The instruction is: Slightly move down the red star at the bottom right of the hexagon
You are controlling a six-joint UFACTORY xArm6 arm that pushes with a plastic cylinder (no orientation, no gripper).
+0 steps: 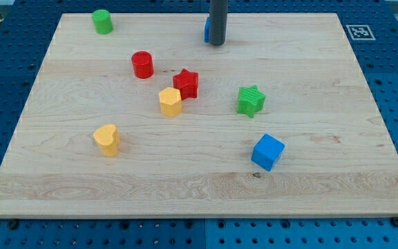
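The red star [186, 83] lies near the board's middle, touching the upper right side of the yellow hexagon [171, 102]. My tip [217, 43] stands near the view's top, above and to the right of the red star, well apart from it. A blue block [206, 29] is mostly hidden behind the rod on its left side.
A red cylinder [142, 64] sits left of the star. A green cylinder [102, 21] is at the top left. A green star [251, 101] lies to the right, a blue cube [267, 152] at the lower right, a yellow heart [107, 140] at the lower left. The wooden board [323, 194] lies on a blue pegboard table.
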